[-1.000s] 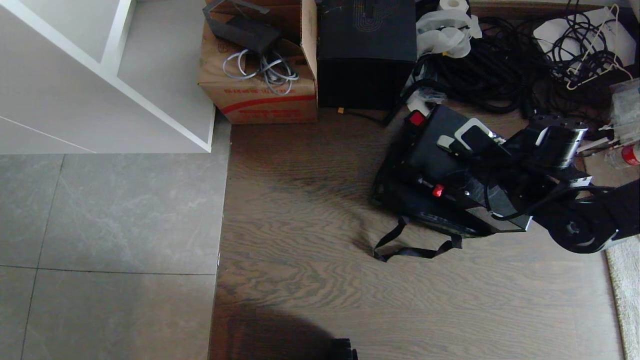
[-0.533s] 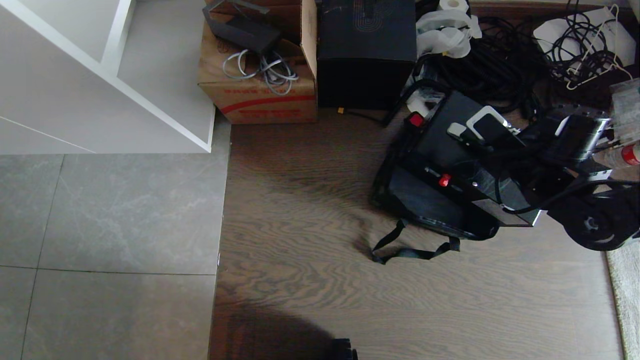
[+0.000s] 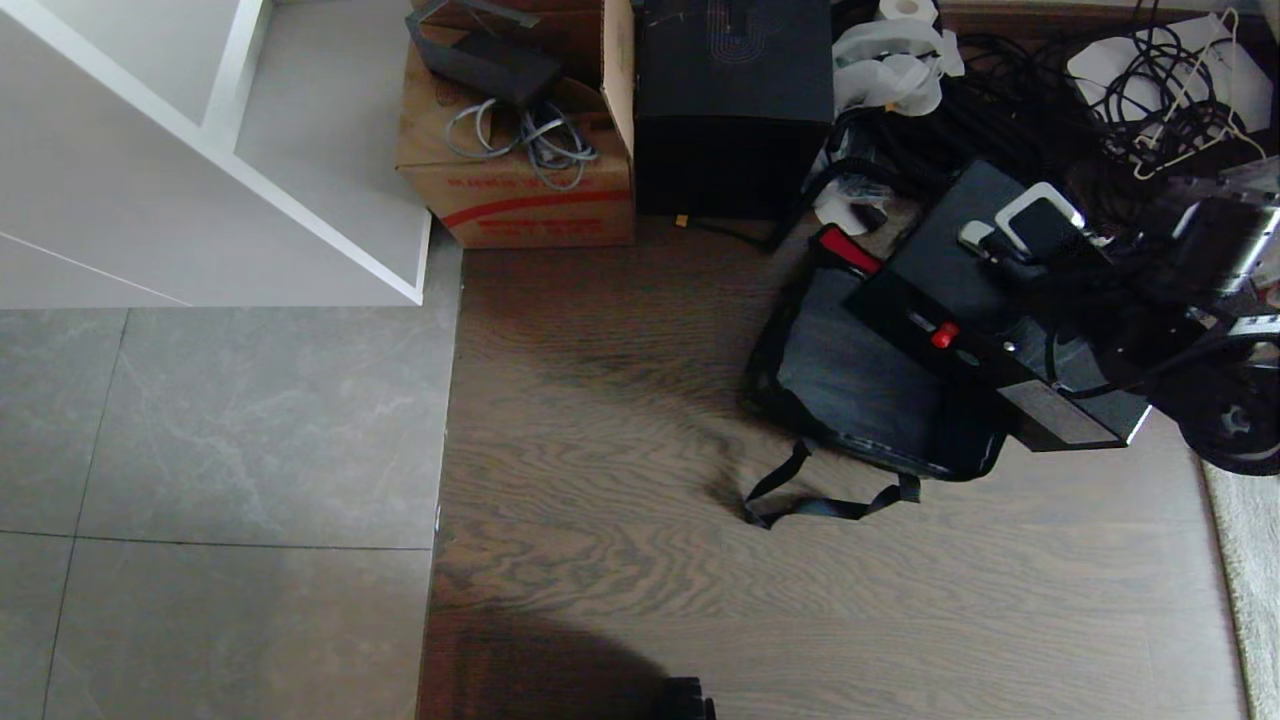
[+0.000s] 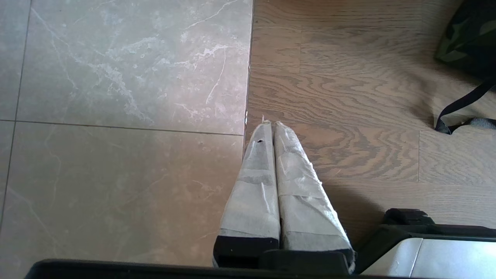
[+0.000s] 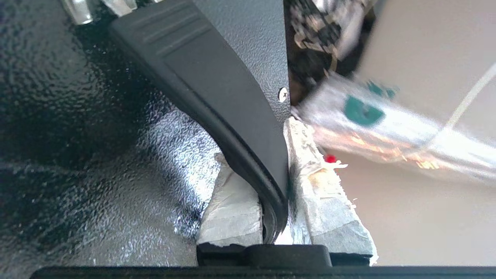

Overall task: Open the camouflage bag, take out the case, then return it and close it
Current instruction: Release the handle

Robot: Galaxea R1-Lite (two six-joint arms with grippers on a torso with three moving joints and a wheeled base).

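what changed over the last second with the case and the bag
The right gripper, shut on the handle of the flat black hard case, has carried it up and to the right in the head view, clear of the open camouflage fabric bag, baring its grey lining. The bag, its black strap and the shut left gripper stayed put.

The open camouflage bag (image 3: 850, 385) lies on the floor (image 3: 620, 560), right of the cardboard box (image 3: 515, 150) and the cube-shaped box (image 3: 735, 105) behind it. The case (image 3: 960, 300) hangs over the bag's right side, its handle (image 5: 217, 104) in the right pincer (image 5: 271, 182). Cables (image 3: 1010, 120) lie behind.
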